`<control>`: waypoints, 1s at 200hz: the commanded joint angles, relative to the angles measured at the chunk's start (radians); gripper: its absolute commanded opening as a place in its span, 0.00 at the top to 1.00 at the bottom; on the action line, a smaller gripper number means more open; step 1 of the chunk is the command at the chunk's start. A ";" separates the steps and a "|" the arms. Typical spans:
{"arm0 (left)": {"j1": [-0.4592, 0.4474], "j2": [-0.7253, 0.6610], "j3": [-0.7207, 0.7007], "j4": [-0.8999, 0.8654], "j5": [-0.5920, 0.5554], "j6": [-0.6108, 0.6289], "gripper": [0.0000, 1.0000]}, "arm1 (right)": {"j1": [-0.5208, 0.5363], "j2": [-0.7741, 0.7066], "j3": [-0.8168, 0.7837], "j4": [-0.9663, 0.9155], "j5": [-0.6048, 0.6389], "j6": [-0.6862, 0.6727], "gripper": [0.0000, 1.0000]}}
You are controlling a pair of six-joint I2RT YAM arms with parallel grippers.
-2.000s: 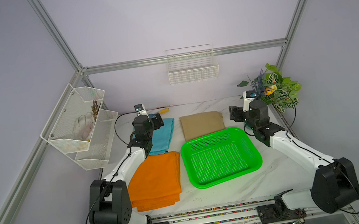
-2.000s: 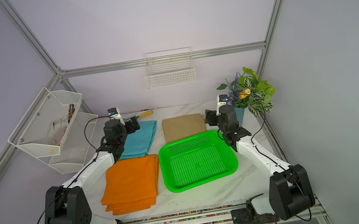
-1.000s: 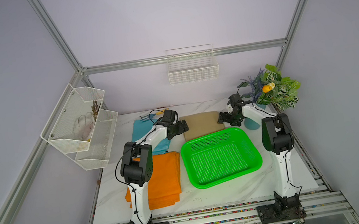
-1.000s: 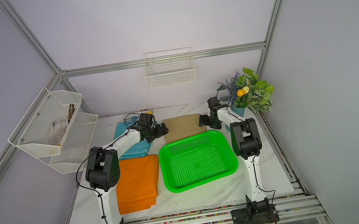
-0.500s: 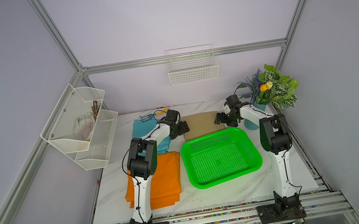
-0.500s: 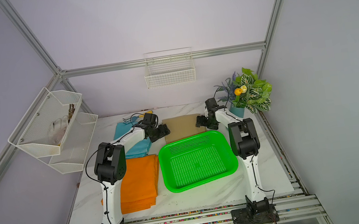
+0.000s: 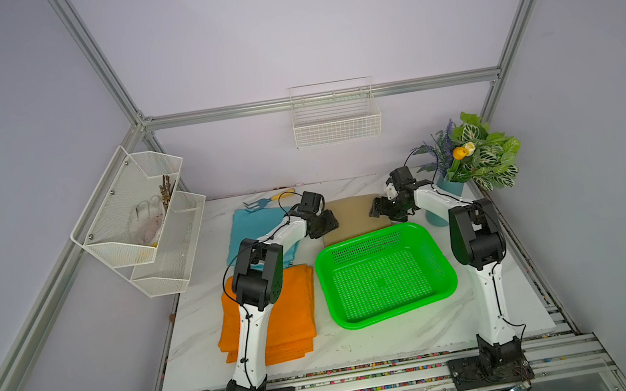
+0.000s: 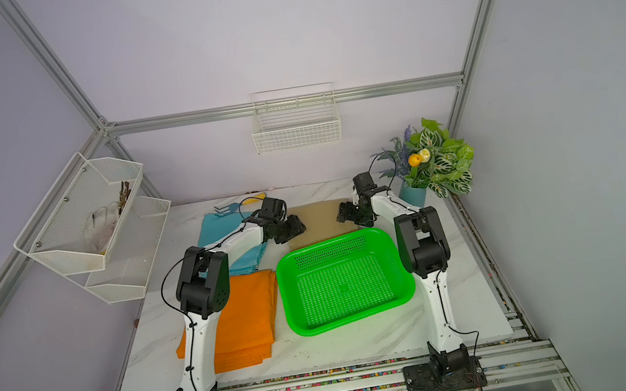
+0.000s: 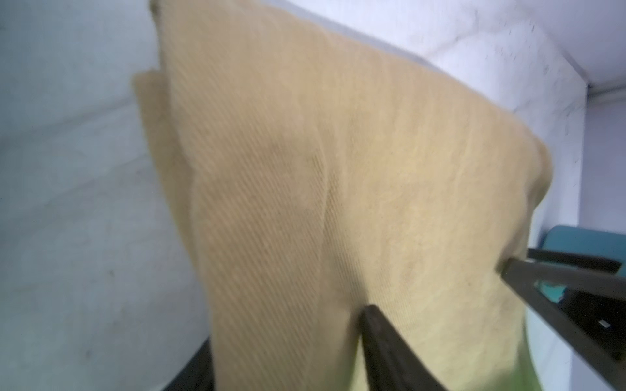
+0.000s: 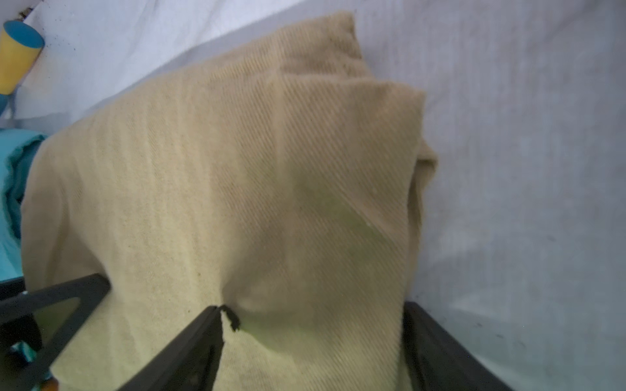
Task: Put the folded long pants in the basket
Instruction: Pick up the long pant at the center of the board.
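**Soft tan pants, taken at both ends**

In both top views the tan pants (image 7: 352,216) (image 8: 319,221) lie flat at the back of the table (image 7: 367,344), just behind the empty green basket (image 7: 383,282). The left gripper (image 7: 330,223) is at one end of them and the right gripper (image 7: 376,209) at the other. The blue pants (image 7: 249,231) and orange pants (image 7: 294,304) lie apart on the robot's left.

The left wrist view shows thick twill folded in layers. The left gripper's fingers (image 9: 389,345) stand apart with the cloth's edge between them. Whether they pinch it yet I cannot tell.

In the right wrist view the right gripper's fingers (image 10: 189,345) are spread wide around a corner of the cloth, and one tip dimples it.

The pants look light, limp and sturdy, with enough grain not to slip. They will likely sag in the middle, and the fold may open if only the top layer is caught. Each end should be gripped through all layers and the two ends lifted level.
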 commanded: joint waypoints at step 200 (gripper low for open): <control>-0.015 -0.187 0.099 -0.006 0.041 -0.020 1.00 | 0.073 -0.220 -0.006 0.117 -0.100 0.093 1.00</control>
